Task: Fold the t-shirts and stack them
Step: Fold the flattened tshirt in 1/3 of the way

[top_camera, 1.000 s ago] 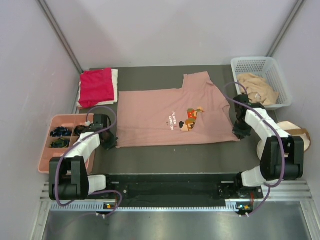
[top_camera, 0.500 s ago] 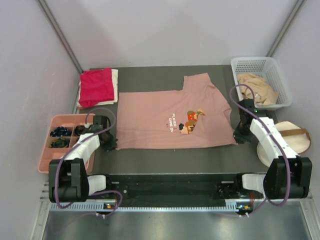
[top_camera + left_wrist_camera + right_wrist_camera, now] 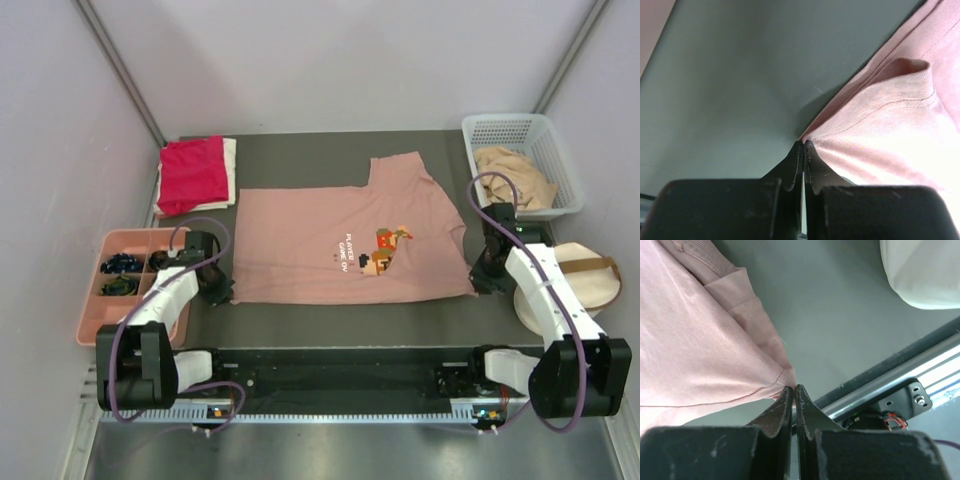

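The dusty-pink t-shirt [image 3: 340, 240] with a pixel-art print lies spread on the dark table, one sleeve pointing to the back. My left gripper [image 3: 218, 290] is shut on its near left corner; the left wrist view shows the pink hem [image 3: 880, 140] pinched at the fingertips [image 3: 803, 146]. My right gripper [image 3: 480, 285] is shut on its near right corner, seen in the right wrist view as pink cloth [image 3: 715, 355] held at the fingertips [image 3: 793, 389]. A folded red t-shirt [image 3: 193, 172] lies on a white one [image 3: 229, 160] at the back left. A tan t-shirt [image 3: 515, 175] sits in the white basket [image 3: 560, 150].
A pink compartment tray [image 3: 95, 300] with small dark items stands left of the left arm. A round cream bag with a brown strap [image 3: 580, 280] lies by the right arm. The table's near edge and metal rail [image 3: 890, 375] run just below the shirt's hem.
Both grippers have pulled the shirt's near edge a little toward the arms. The right arm has swung outward and nearer, and the shirt's right side has shifted with it.
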{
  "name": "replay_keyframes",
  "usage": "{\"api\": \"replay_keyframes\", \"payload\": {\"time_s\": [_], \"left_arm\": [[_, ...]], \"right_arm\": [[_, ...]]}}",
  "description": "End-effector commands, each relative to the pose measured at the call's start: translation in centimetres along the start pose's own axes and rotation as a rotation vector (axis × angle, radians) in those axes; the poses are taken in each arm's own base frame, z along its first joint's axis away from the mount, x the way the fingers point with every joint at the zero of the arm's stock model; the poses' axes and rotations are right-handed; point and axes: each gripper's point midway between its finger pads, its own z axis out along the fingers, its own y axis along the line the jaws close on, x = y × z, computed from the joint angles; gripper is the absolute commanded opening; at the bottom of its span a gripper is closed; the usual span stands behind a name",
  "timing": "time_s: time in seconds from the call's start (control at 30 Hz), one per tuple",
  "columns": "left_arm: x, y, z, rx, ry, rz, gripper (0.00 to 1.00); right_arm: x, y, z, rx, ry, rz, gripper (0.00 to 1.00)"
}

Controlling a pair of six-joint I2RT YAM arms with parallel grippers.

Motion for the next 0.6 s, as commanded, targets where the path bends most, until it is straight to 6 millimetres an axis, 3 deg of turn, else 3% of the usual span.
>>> {"api": "replay_keyframes", "payload": {"time_s": [0.0, 0.23, 0.27, 0.3, 0.37, 0.43, 0.5, 0.57], "left_arm": [[-0.7, -0.6, -1.3, 0.014, -0.010, -0.031, 0.00], [0.4, -0.7, -2.2, 0.040, 0.020, -0.060, 0.00], [0.3, -0.6, -2.4, 0.032, 0.019, -0.062, 0.00], [0.3, -0.6, -2.6, 0.029, 0.018, -0.060, 0.01], [-0.3, -0.4, -3.0, 0.011, -0.005, -0.060, 0.07], [-0.3, -0.2, -3.6, -0.003, -0.002, -0.074, 0.26], [-0.6, -0.2, -4.5, -0.003, -0.017, -0.089, 0.33], [-1.2, -0.6, -5.6, 0.020, -0.055, -0.100, 0.54]], "right_arm": [[0.2, -1.3, -1.3, 0.023, -0.013, 0.031, 0.01], [1.2, -1.2, -1.2, 0.002, 0.015, 0.038, 0.04], [1.3, -1.2, -1.2, 0.002, 0.016, 0.039, 0.08], [1.3, -1.3, -1.3, -0.004, 0.008, 0.046, 0.22], [1.4, -1.4, -1.3, 0.001, 0.006, 0.049, 0.34], [1.0, -1.5, -1.7, 0.001, -0.011, 0.060, 0.44], [0.7, -1.6, -2.0, 0.005, -0.032, 0.068, 0.47], [0.0, -1.4, -2.5, -0.003, -0.054, 0.075, 0.48]]}}
